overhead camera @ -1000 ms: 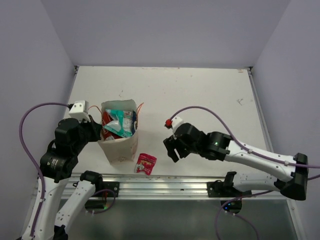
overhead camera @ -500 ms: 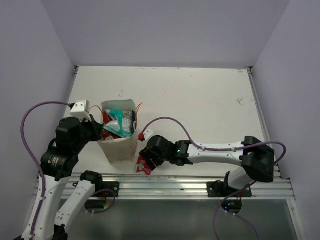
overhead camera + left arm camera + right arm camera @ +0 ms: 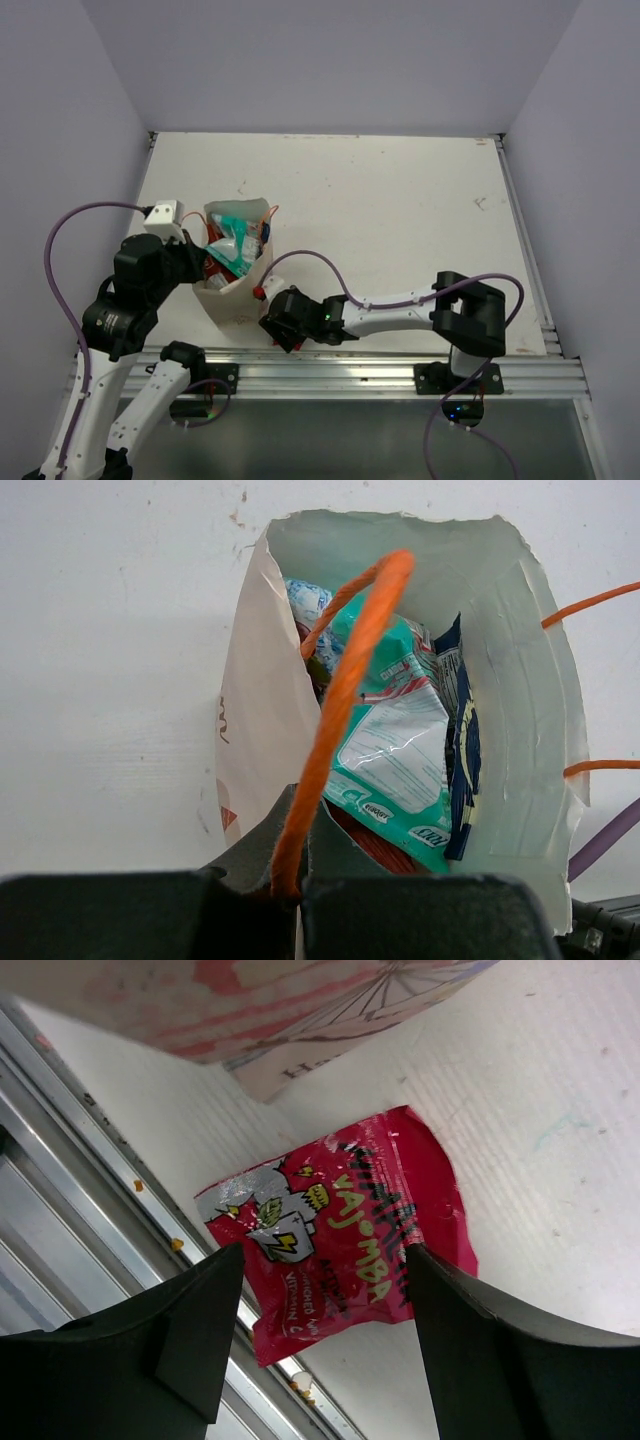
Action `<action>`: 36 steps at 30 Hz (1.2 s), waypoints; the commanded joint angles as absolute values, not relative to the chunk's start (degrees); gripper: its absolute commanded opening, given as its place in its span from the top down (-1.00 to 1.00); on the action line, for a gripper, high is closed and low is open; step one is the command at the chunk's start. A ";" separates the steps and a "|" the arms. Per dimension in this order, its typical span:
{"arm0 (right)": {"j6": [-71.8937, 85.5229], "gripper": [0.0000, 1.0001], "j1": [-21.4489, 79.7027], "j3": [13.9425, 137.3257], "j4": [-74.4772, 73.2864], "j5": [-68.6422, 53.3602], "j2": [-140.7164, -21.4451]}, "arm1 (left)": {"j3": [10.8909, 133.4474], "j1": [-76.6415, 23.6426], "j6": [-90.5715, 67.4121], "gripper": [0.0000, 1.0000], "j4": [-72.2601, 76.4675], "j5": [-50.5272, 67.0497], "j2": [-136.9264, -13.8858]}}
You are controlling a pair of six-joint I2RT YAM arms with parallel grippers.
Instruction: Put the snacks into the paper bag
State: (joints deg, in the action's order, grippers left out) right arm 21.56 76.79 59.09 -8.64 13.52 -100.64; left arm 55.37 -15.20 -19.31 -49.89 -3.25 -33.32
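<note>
So the right fingers (image 3: 190, 1330) are spread wide either side of the pink packet (image 3: 350, 1230), flat on the worktop (image 3: 560, 1110) beside the bag (image 3: 520, 680). The left fingers (image 3: 420, 920) are pinched on its handle (image 3: 340, 710).

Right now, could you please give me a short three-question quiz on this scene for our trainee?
1. True or false: the small pink packet already lies inside the paper bag.
2. The right gripper has its jaws: A) shut on the packet; B) open, one on each side of it; C) out of view.
3. Fill in: the left gripper is shut on the bag's orange ____.
Key: 1 false; 2 B; 3 handle.
</note>
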 commanded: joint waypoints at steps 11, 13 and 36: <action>23.99 0.62 82.18 58.62 -15.12 22.32 -103.63 | 56.16 -16.17 -18.11 1.00 -49.92 -2.73 -32.96; 25.04 0.83 82.18 58.01 -16.43 24.34 -102.49 | 56.08 -16.17 -18.19 1.00 -49.83 -2.55 -32.87; 0.44 1.00 80.42 109.93 -24.44 29.89 -99.22 | 55.81 -16.26 -18.90 1.00 -49.66 -2.37 -32.08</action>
State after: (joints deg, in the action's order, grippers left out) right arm 5.43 81.36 106.76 -24.60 33.78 -93.27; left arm 55.37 -15.84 -18.85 -50.06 -3.60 -32.40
